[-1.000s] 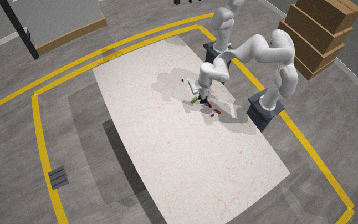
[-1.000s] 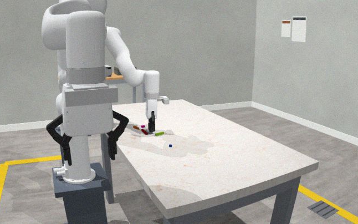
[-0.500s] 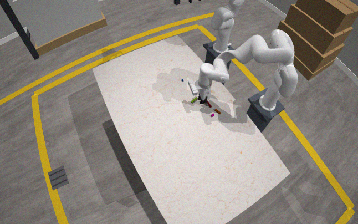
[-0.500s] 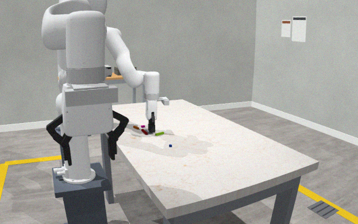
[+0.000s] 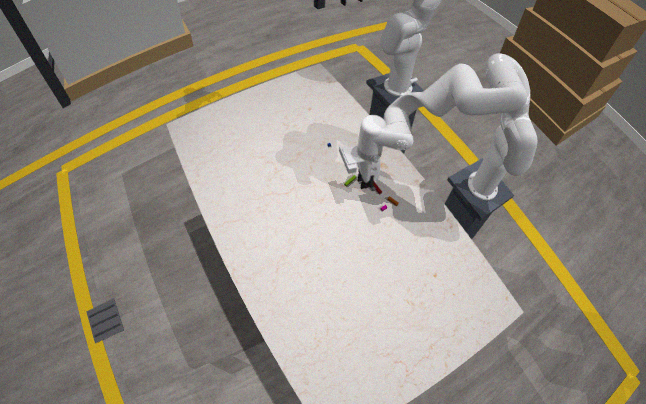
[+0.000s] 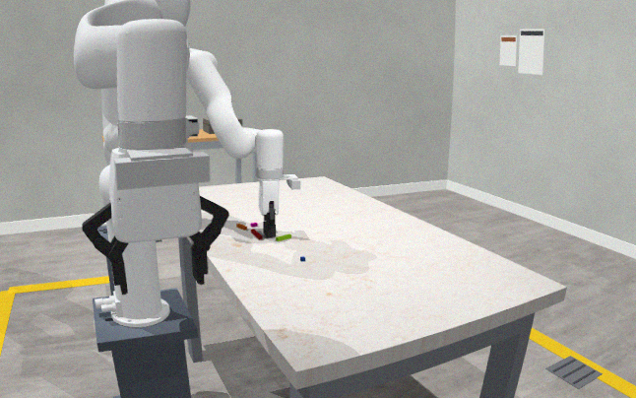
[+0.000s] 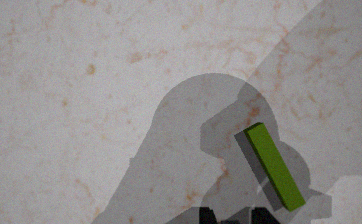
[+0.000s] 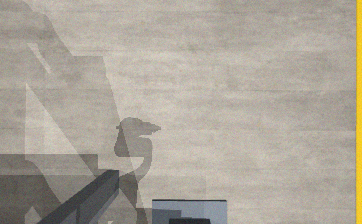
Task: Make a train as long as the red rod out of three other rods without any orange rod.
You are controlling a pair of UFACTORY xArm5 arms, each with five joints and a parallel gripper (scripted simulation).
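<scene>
Pale veined table (image 5: 315,251) (image 6: 409,277) on wood-look floor (image 5: 611,281) (image 6: 498,237) (image 8: 257,100), grey walls (image 5: 109,30) (image 6: 340,99) around.

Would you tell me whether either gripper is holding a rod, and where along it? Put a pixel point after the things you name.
Nothing is held: the left gripper (image 5: 365,184) (image 6: 269,234) (image 7: 226,218) stands partly open at the table, the right gripper (image 6: 160,287) wide open.
</scene>
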